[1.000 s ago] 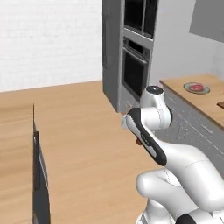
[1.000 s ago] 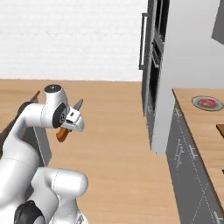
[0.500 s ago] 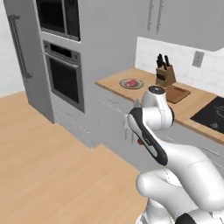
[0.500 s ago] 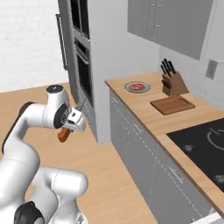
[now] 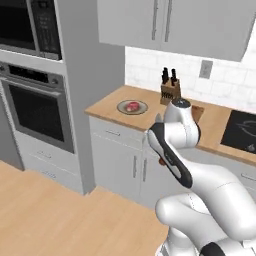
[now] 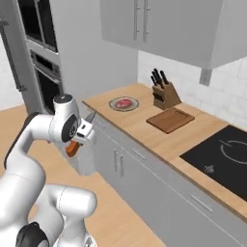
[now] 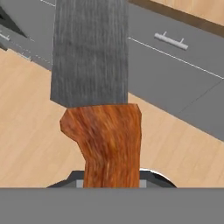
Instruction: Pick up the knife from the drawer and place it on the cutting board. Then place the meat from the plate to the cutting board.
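Right base view shows your hand clamped on the knife well short of the board on the tabletop, so watch that the blade doesn't clip the cabinets as you swing it over.

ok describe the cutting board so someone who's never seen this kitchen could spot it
Start at the long light wooden countertop under the grey wall cabinets. Between the black cooktop and the upright wooden knife block lies the flat rectangular reddish-brown wooden cutting board. Unlike the block it lies flat, and it is darker than the counter.
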